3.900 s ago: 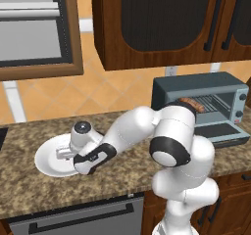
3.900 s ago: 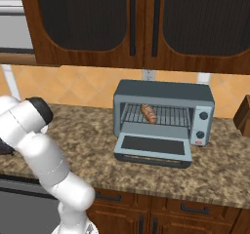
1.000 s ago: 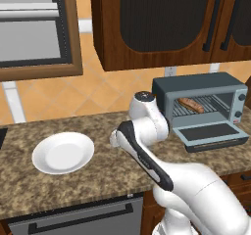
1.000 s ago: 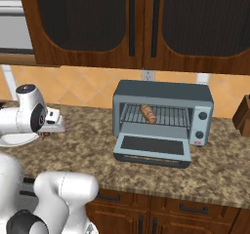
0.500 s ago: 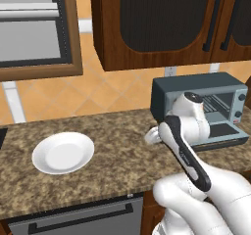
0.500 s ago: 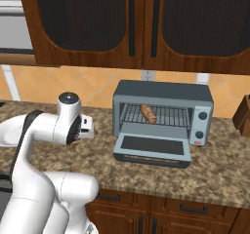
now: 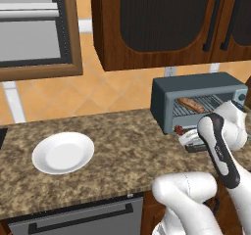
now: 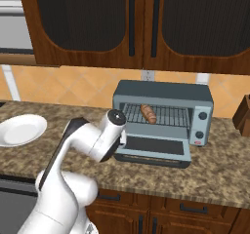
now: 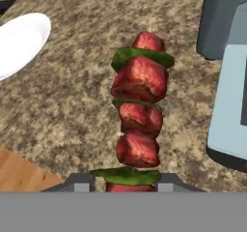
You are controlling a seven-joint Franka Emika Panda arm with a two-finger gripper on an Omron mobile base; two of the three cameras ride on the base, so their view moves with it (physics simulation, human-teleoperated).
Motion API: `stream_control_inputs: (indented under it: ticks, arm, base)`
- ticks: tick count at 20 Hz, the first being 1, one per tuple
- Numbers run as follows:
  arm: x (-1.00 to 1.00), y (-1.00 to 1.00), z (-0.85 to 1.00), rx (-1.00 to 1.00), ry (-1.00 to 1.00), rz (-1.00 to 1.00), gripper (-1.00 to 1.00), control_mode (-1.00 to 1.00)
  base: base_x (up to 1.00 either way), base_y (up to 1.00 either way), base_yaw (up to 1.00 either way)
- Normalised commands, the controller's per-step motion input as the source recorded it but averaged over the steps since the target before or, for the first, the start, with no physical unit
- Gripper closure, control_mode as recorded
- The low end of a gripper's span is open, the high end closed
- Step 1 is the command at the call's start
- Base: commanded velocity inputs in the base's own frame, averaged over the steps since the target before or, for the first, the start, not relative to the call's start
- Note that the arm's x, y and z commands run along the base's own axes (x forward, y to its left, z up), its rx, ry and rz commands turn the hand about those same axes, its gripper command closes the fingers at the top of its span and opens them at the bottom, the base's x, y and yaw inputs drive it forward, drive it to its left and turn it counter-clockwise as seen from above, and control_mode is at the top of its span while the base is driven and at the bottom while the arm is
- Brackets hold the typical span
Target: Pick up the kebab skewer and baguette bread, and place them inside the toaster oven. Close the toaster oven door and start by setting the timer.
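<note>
— Gripper (image 9: 124,181)?
— Clamped on the kebab skewer (image 9: 139,117), pointing toward twelve o'clock over the counter (image 9: 72,95).
— Baguette bread (image 8: 148,113)?
— On the rack inside the toaster oven (image 8: 163,116), toaster oven door (image 8: 152,149) down.

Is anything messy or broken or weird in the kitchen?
Nothing stands out. The baguette bread lies on the rack inside the toaster oven, the toaster oven door hangs open, the white plate sits on the counter, and the gripper holds the kebab skewer.
</note>
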Motion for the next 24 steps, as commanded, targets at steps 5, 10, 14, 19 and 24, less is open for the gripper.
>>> stream_control_inputs:
  ticks: [5,10,14,19,24]
  arm:
    - [0.0,-1.0,0.19,0.16,0.0,0.11,1.0,-1.0]
    - [0.04,-1.0,0.44,0.15,0.02,0.05,1.0,-1.0]
    - [0.35,-0.76,0.31,0.11,0.08,0.0,1.0,-1.0]
    - [0.55,-0.25,0.14,0.09,0.09,0.08,1.0,-1.0]
    - [0.48,-0.72,-0.03,0.02,0.01,0.02,1.0,-1.0]
  base:
    - [0.0,0.0,0.0]
    - [0.0,0.0,0.0]
    - [0.0,0.0,0.0]
    - [0.0,0.0,0.0]
    - [0.0,0.0,0.0]
